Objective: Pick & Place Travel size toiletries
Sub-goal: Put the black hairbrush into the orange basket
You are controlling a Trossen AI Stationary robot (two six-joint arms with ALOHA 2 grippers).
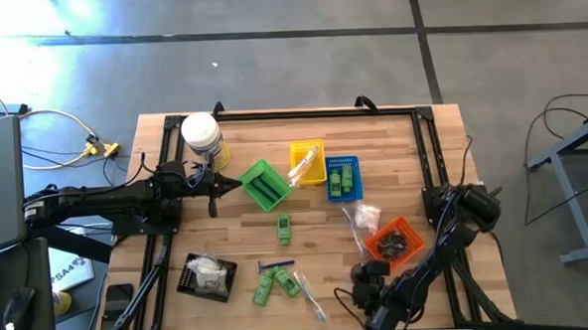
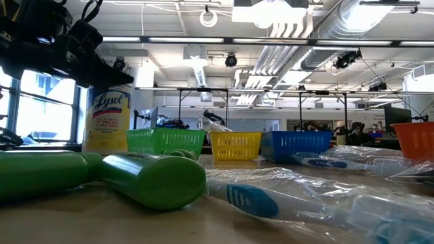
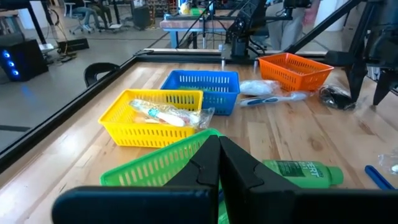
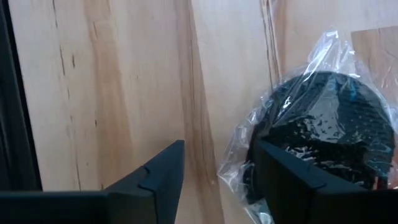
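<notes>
Wrapped in clear plastic, a dark round piece (image 4: 329, 134) lies on the wooden table (image 4: 124, 81) right at the right gripper (image 4: 217, 180). That gripper's fingers stand spread; one dark finger (image 4: 292, 177) overlaps the wrapped piece, the other is over bare wood beside it, and nothing is pinched between them. In the high view the right gripper (image 1: 364, 281) sits just beside the orange basket (image 1: 395, 240), at the table's near edge.

Taking the orange basket as landmark: a white wrapped packet (image 1: 364, 218) lies touching its far-left corner. Well to its left, near the front edge, lie two green bottles (image 1: 272, 283) with a clear toothbrush-like stick (image 1: 308, 294) just beside them, and a single small green tube (image 1: 284, 225) lies farther back, between those bottles and the green basket (image 1: 263, 184). The low view shows the green bottles (image 2: 146, 177) and a wrapped toothbrush (image 2: 251, 196) lying flat on the wood.

Beyond the orange basket toward the back stand the blue basket (image 1: 342, 177), holding green bottles, then the yellow basket (image 1: 308, 162) with a wrapped item inside, then the green basket. The black tray (image 1: 205, 276) with a white packet lies far left of the orange basket, at the front.

The left gripper (image 1: 213, 184), its fingers pressed together and empty, is at the green basket's left side, near the white jar (image 1: 201, 135).
</notes>
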